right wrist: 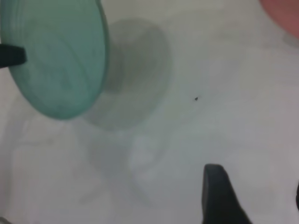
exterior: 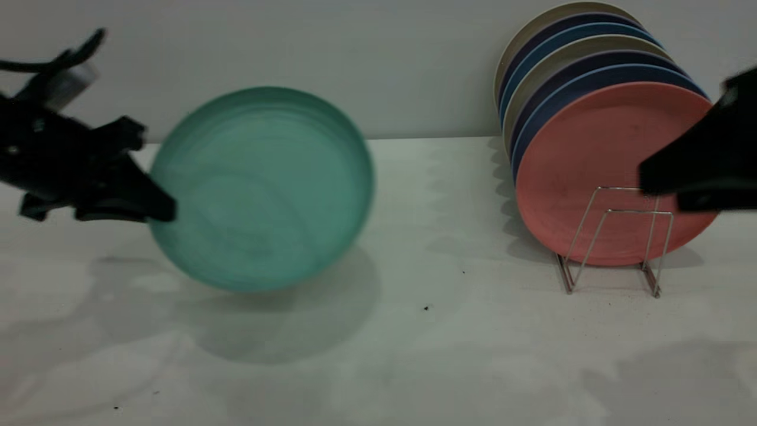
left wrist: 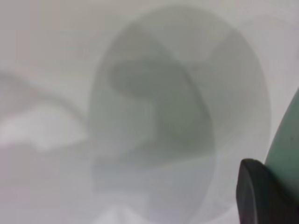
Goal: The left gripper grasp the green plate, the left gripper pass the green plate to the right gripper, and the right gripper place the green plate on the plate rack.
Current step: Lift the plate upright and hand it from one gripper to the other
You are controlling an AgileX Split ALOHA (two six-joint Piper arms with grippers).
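Note:
The green plate (exterior: 263,186) hangs tilted on edge above the table, casting a shadow beneath it. My left gripper (exterior: 165,210) is shut on its left rim; in the left wrist view one black finger (left wrist: 261,193) presses against the plate's edge (left wrist: 287,144). My right gripper (exterior: 659,189) hovers at the far right in front of the plates on the plate rack (exterior: 615,236), well apart from the green plate. It stands open (right wrist: 254,191) with nothing between its fingers, and its wrist view shows the green plate (right wrist: 56,56) farther off.
A salmon-pink plate (exterior: 585,171) stands upright at the front of the rack, with several blue, purple and beige plates (exterior: 568,65) behind it. A white table (exterior: 449,331) stretches between the plate and the rack. A grey wall closes the back.

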